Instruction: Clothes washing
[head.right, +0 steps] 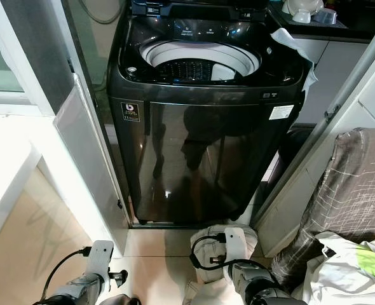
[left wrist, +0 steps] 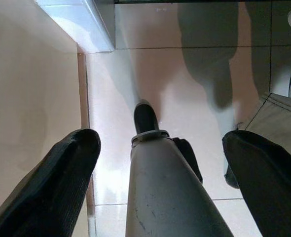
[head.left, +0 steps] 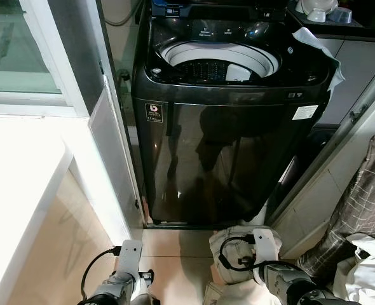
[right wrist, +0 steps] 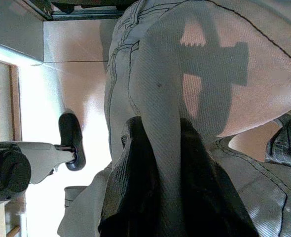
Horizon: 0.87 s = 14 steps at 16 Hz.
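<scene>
A black top-loading washing machine (head.left: 225,146) stands straight ahead with its lid up, and its drum (head.left: 219,63) holds something white. On the tiled floor at its foot lies a pair of cream trousers (head.left: 232,244). My right gripper (right wrist: 163,131) is shut on a fold of these trousers (right wrist: 155,74), low at my right side. My left gripper (left wrist: 160,140) hangs open at my left side above the floor, its fingers (left wrist: 61,173) wide apart with nothing between them but my own leg below.
A white cloth (head.left: 314,47) drapes over the machine's right rear corner. A checked cloth (head.left: 365,190) and white laundry (head.left: 372,267) are heaped at the right. A white window frame (head.left: 67,76) and a white ledge (head.left: 16,171) close off the left.
</scene>
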{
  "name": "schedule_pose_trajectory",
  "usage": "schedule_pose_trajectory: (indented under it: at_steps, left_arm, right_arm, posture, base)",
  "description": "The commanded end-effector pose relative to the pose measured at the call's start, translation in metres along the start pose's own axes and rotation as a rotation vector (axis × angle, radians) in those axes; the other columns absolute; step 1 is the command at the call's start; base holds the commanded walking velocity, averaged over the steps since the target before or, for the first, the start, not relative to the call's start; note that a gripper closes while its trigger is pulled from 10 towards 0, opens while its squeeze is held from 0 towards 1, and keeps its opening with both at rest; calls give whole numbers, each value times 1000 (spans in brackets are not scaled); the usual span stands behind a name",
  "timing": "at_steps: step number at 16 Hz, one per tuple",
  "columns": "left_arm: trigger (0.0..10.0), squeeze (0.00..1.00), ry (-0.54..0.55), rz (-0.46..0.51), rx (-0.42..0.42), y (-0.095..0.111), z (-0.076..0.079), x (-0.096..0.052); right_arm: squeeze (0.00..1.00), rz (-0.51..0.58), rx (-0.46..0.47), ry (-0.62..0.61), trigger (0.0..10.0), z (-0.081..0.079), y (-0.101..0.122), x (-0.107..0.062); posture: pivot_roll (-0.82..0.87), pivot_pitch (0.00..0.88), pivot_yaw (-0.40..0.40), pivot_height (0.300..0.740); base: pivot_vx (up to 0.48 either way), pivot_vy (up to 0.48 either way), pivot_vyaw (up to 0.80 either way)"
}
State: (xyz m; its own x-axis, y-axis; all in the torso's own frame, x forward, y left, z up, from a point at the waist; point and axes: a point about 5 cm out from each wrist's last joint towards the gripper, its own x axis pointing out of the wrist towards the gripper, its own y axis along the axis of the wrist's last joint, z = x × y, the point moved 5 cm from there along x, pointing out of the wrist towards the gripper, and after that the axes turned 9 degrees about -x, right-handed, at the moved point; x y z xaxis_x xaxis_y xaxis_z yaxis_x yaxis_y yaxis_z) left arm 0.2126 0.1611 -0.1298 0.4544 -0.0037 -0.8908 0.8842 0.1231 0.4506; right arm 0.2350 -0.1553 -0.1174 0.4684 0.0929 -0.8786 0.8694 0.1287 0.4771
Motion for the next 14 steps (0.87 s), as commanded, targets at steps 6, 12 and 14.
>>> schedule_pose_trajectory:
  at_steps: [6, 12, 14]
  left_arm:
    - [10000, 0, -5, -3, -1, 1, 3, 0]
    - [10000, 0, -8, 0, 8, 3, 2, 0]
    - [10000, 0, -8, 2, 11, 4, 2, 0]
  right_arm:
    - [0, 24, -2, -6, 0, 3, 8, 0]
    - [0, 25, 2, -9, 0, 4, 9, -1]
    - [0, 24, 3, -9, 0, 5, 8, -1]
  posture:
    - [-64, 0, -8, 740]
    - [-71, 0, -5, 740]
    - [-71, 0, -4, 740]
  base:
    - [0, 0, 0]
    - [0, 0, 0]
    - [0, 0, 0]
